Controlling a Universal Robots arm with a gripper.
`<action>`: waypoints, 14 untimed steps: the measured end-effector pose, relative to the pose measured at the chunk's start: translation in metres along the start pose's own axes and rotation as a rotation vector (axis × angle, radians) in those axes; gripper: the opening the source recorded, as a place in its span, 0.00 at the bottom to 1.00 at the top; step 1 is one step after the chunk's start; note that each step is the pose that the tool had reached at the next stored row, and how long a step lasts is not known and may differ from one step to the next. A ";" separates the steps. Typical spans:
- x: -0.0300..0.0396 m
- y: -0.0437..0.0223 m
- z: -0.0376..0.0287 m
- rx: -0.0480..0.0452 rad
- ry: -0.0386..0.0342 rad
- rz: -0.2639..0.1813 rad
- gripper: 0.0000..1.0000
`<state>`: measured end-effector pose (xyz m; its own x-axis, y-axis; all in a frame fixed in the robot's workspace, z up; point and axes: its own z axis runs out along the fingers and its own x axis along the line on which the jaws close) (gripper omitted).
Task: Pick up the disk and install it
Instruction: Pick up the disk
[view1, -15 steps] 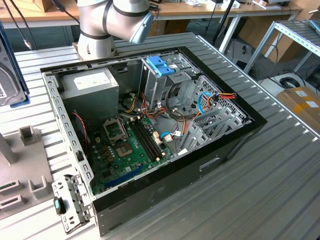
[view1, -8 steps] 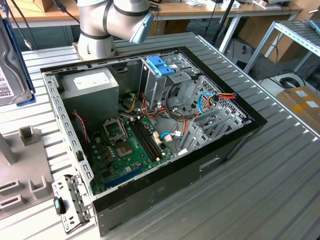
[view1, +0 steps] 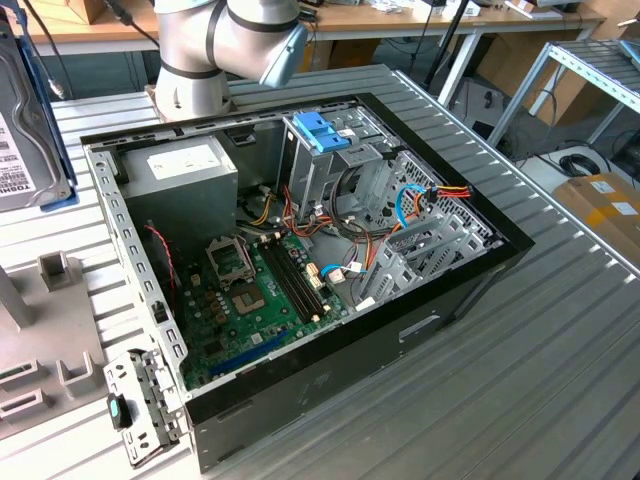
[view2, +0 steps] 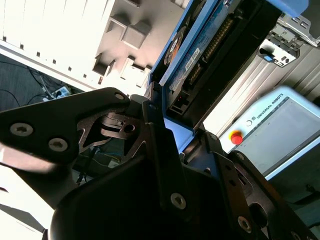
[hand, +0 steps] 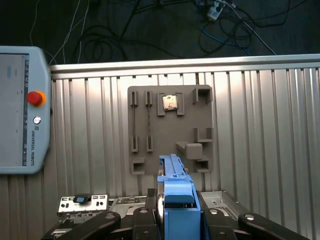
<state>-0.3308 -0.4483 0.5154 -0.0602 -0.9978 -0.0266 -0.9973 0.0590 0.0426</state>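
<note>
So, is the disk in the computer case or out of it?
Out. The gripper holds the disk near the grey plate, apart from the case.

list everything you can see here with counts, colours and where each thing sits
disk: one, dark grey with blue rail, gripped in the hand
computer case: one, black, open, on the table
motherboard: one, green, inside the case
power supply: one, grey, in the case corner near the arm's base
tab: one, light blue, atop the upright metal cage
fixture plate: one, grey-brown, on the table
bracket: one, silver, beside the case
teach pendant: one, pale grey with red button, at the table's edge
table: one, ribbed silver
arm: one, silver-grey
hand: one, black, shut on the disk
</note>
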 end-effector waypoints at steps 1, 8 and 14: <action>0.0000 -0.0006 0.0000 0.0001 0.0001 0.000 0.37; -0.0003 -0.0045 0.0000 0.0001 0.0002 0.000 0.37; -0.0004 -0.0075 0.0001 0.0000 0.0004 0.000 0.37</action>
<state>-0.3233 -0.4483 0.5150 -0.0602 -0.9978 -0.0263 -0.9973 0.0591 0.0426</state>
